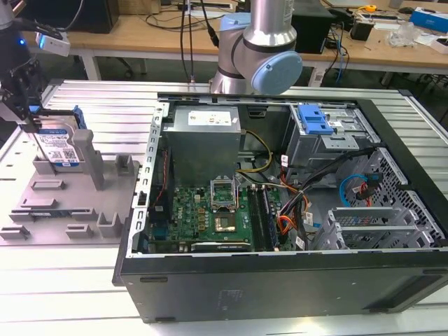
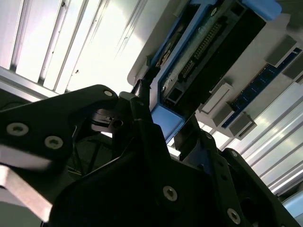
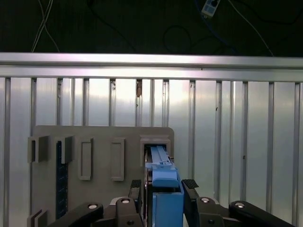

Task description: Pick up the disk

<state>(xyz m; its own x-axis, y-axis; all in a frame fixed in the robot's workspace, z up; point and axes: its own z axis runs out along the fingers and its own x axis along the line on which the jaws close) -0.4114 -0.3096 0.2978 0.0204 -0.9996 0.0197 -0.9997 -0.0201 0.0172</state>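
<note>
Looking down through the first wrist view, I have the gripper (image 3: 163,184) over the disk (image 3: 165,201). The jaws are drawn in narrow, and a pad (image 3: 190,184) sits against each flat side as far as I can make out.

The disk stands on edge in a slot at the far edge of the grey fixture plate (image 1: 70,203). That plate lies on the ribbed metal table (image 1: 63,294), near the table's far corner on the exterior view's left. The disk's lower edge is down in the slot.

Room for moving:
- Nothing but my own gripper is above the disk.
- A tall grey post (image 1: 94,164) rises from the plate just beside the disk, on the exterior view's right.
- A shorter grey block (image 1: 124,165) stands a little beyond the post.
- The open computer case (image 1: 280,294) begins right at the plate's edge on that side, and its wall stands higher than the plate.
- In the first wrist view, bare ribbed table runs from the plate's far edge out to the table's rail (image 3: 151,59).

Labels:
- The disk's broad face carries a white-and-blue label (image 1: 61,152) with barcode-like marks, but I cannot make out its print.
- Blue side rails (image 1: 81,137) edge the disk.
- Inside the case, the grey power supply (image 1: 203,150) has a white sticker that I cannot read either.
- A blue bracket (image 1: 313,119) sits at the case's far corner.
</note>
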